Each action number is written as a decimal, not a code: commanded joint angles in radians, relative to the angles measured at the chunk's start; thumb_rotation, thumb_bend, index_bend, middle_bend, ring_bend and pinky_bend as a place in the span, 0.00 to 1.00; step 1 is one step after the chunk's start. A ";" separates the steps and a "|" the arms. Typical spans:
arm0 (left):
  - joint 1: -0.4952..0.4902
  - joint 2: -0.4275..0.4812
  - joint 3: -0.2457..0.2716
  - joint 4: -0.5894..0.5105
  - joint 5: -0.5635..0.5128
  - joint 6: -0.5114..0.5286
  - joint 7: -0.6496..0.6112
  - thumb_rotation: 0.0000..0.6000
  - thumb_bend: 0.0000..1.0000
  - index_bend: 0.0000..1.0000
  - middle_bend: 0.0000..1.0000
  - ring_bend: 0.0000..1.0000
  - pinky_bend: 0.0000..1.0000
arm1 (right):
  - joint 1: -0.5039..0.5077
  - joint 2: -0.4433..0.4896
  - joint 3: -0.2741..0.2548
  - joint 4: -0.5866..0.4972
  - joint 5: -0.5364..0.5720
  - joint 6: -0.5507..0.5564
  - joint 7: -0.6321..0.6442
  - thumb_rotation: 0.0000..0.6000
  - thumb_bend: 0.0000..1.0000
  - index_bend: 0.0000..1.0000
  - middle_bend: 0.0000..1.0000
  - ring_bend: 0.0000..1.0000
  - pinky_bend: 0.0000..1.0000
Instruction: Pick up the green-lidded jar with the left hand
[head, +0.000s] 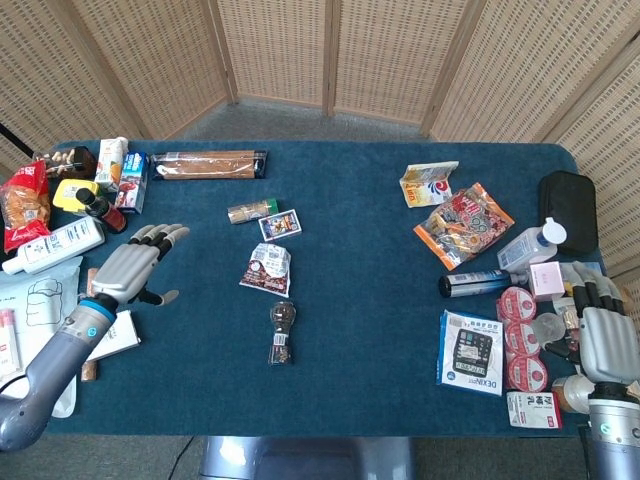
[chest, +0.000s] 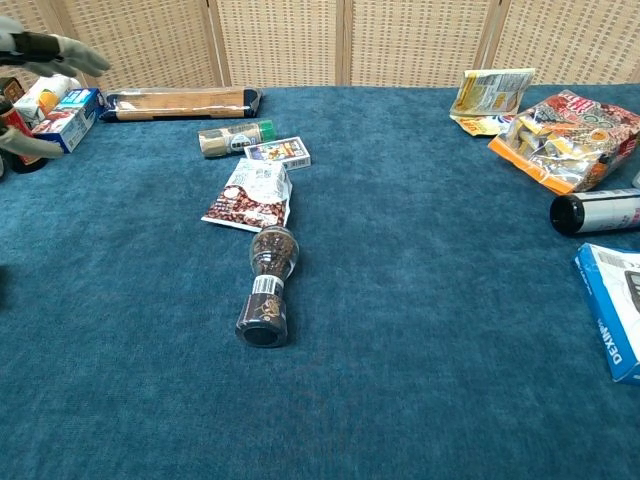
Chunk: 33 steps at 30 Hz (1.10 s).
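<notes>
Green-lidded jar (head: 251, 211) lies on its side, untouched, ahead and to the right of the left hand (head: 134, 268).

Its green lid points right toward the small card box (head: 279, 224) just beside it; the snack pouch (head: 267, 269) lies nearer the robot. The left hand hovers over the blue table (head: 370, 260) with fingers spread, holding nothing, well apart from the jar. This looks like the reach step: next it must travel forward-right, lower, and close around the jar's body. The right hand (head: 606, 338) hovers open at the right edge.

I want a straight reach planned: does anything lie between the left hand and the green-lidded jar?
Nothing visible does. Bare blue table lies between the open left hand and the green-lidded jar; the card box and snack packet sit beyond or below that line.
</notes>
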 joint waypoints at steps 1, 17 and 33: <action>-0.075 -0.053 -0.016 0.075 -0.087 -0.055 0.050 1.00 0.30 0.00 0.00 0.00 0.00 | -0.007 0.004 0.001 0.003 -0.001 0.005 0.007 0.81 0.33 0.00 0.00 0.00 0.00; -0.292 -0.272 -0.014 0.384 -0.363 -0.143 0.147 1.00 0.31 0.00 0.00 0.00 0.00 | -0.036 0.030 0.012 -0.007 0.008 0.024 0.013 0.81 0.33 0.00 0.00 0.00 0.00; -0.471 -0.519 0.012 0.752 -0.593 -0.207 0.271 1.00 0.31 0.00 0.00 0.00 0.00 | -0.073 0.052 0.019 -0.014 0.026 0.051 0.024 0.81 0.33 0.00 0.00 0.00 0.00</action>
